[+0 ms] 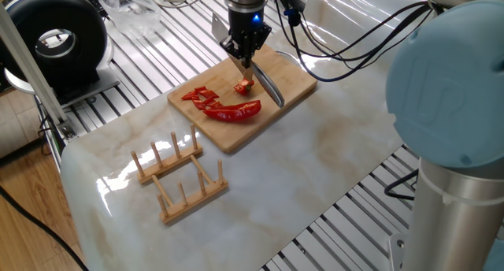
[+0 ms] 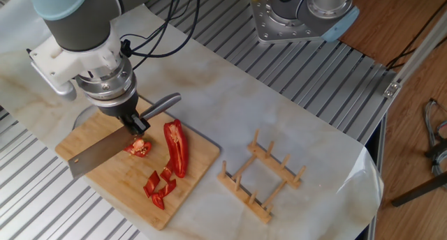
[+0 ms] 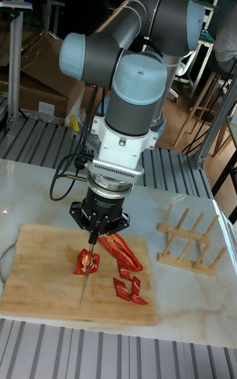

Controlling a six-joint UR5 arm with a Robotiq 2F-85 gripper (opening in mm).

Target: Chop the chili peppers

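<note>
A: On the cutting board (image 2: pixel 105 177), left of centre in the other fixed view, lie the chili peppers (image 2: pixel 176 148): one long curved half, a short stub (image 2: pixel 138 147) just beside the blade, and a few small bits (image 2: pixel 159 187) toward the board's near edge.

B: How will they handle?

A: My judgement is light, glossy and slippery, soft flesh under a tougher skin. They are likely to skid or roll under the edge unless the cut comes straight down. The stub is the riskiest, being small and loose.

B: And where to take hold?

A: Not of the peppers. The gripper (image 2: pixel 134 123) holds the knife (image 2: pixel 98 155); its jaws are clamped on the knife near where blade meets handle, the grey handle sticking out toward the upper right.

B: Where is the blade?

A: Angled toward the lower left, its edge just beside the stub; I cannot tell whether it touches.

B: Anything else around?

A: A wooden rack (image 2: pixel 262 178) stands on the marble desk (image 2: pixel 230 107), well apart to the right.
</note>
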